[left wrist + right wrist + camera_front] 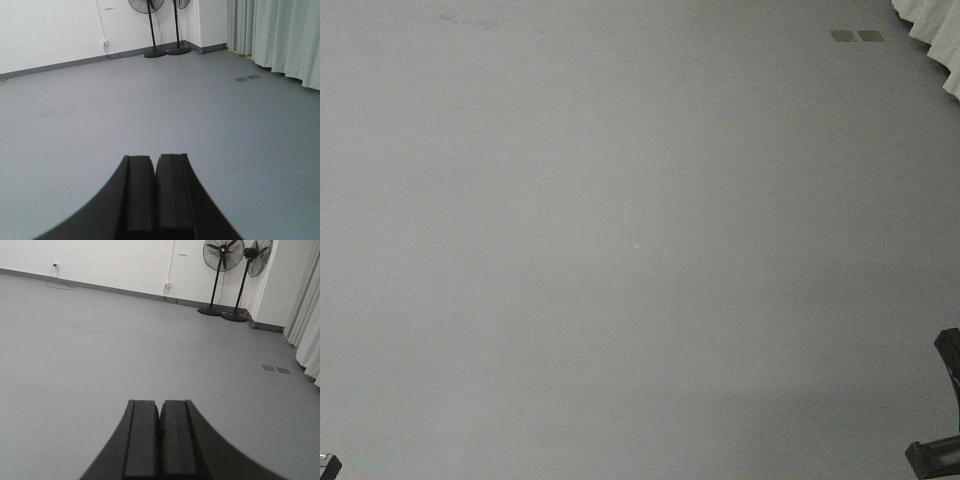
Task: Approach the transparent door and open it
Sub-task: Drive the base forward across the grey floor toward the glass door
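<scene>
The transparent door is out of view in every frame. My left gripper (154, 158) points low over the grey floor with its two black fingers pressed together and nothing between them. My right gripper (160, 402) is held the same way, shut and empty. In the front view only dark bits of the arms show at the bottom right (942, 420) and bottom left corner (328, 465).
Grey floor (620, 250) fills the front view. Two black standing fans (222, 275) stand by the white wall (125, 260) at the far corner. Pale curtains (280, 35) hang along the right side. Two floor socket plates (857, 36) lie near the curtains.
</scene>
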Controlling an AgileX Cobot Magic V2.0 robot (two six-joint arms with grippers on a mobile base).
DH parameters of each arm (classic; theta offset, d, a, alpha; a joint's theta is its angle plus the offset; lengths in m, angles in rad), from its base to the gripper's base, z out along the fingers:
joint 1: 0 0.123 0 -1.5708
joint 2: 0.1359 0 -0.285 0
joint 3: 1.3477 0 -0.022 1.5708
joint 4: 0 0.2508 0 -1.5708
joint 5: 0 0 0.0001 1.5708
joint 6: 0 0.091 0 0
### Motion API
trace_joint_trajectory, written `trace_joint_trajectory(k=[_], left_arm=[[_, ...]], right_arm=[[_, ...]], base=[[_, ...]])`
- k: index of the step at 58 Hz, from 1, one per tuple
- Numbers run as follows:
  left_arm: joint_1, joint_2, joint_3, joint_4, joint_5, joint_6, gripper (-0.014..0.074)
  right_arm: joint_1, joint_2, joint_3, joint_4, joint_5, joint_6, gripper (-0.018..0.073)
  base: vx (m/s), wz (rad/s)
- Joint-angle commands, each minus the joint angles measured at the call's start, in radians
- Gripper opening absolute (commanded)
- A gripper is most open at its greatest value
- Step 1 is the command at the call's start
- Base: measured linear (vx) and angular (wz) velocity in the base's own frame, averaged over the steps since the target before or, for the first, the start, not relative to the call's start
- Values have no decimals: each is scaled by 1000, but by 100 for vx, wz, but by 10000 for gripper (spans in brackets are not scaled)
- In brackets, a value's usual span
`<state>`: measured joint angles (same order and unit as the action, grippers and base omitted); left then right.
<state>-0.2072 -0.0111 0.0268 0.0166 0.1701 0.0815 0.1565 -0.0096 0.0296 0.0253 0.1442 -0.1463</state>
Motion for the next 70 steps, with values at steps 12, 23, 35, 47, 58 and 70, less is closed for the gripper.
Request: trace_joint_trajectory(k=[12, 23, 35, 47, 58, 70], left_arm=[[-2, -13, 23, -2, -79, -2, -6], [-2, -13, 23, -2, -79, -2, -6], [-2, -13, 23, -2, -79, -2, -6], [-2, -13, 23, -2, -79, -2, -6], [-2, -13, 23, -2, -79, -2, -6], [-2, -13, 23, -2, -79, -2, -6]], right_arm=[[-4, -15, 15, -5, -81, 1, 0], [-4, -15, 15, -5, -81, 1, 0], [-4, -15, 15, -5, -81, 1, 0], [-4, -15, 15, -5, -81, 1, 0], [-4, -15, 15, -5, -81, 1, 0], [-4, -15, 15, -5, -81, 1, 0]], base=[[0, 0], [0, 0], [1, -2], [2, -6], [5, -3], [11, 4]])
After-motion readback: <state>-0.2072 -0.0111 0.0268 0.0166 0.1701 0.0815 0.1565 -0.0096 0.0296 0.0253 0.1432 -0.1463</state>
